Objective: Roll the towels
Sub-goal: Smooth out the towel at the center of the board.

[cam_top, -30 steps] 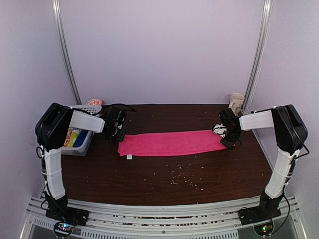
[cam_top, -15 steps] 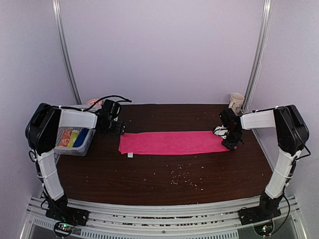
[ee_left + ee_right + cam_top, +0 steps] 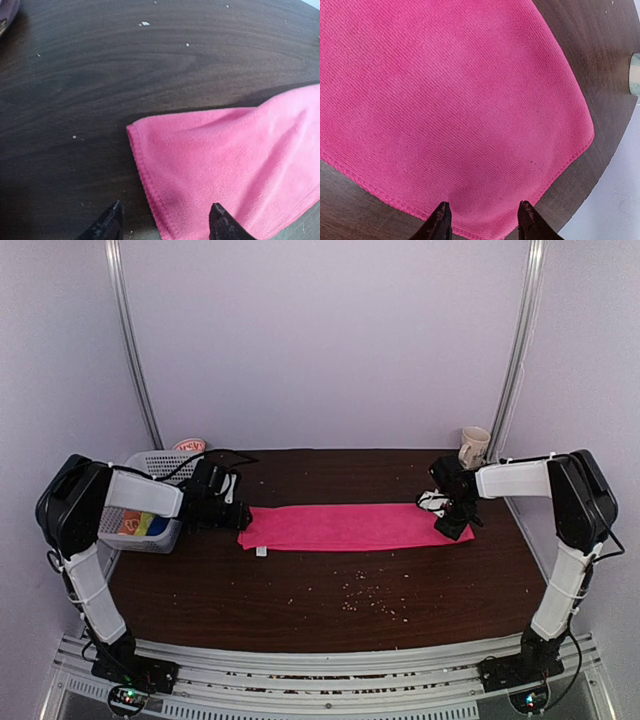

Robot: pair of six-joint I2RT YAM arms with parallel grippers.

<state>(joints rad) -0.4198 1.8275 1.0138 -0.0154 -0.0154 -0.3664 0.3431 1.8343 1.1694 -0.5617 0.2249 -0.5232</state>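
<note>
Near the arms the table (image 3: 300, 635) is bare but for crumbs (image 3: 365, 600); mid-table the pink towel (image 3: 345, 527) lies flat, stretched left to right; the left gripper (image 3: 165, 225) straddles its left hem, jaws released; the right gripper (image 3: 482, 220) spans its right hem, likewise released; beyond lies open wood, with a basket (image 3: 150, 462) far left and a mug (image 3: 474, 447) far right.

Dark wooden desk (image 3: 320, 570), pale crumbs (image 3: 365, 598) scattered near its middle; a white lattice basket (image 3: 160, 462) at the left edge, with coloured items inside; a cream mug (image 3: 474, 447) stands upright at the far right corner.
</note>
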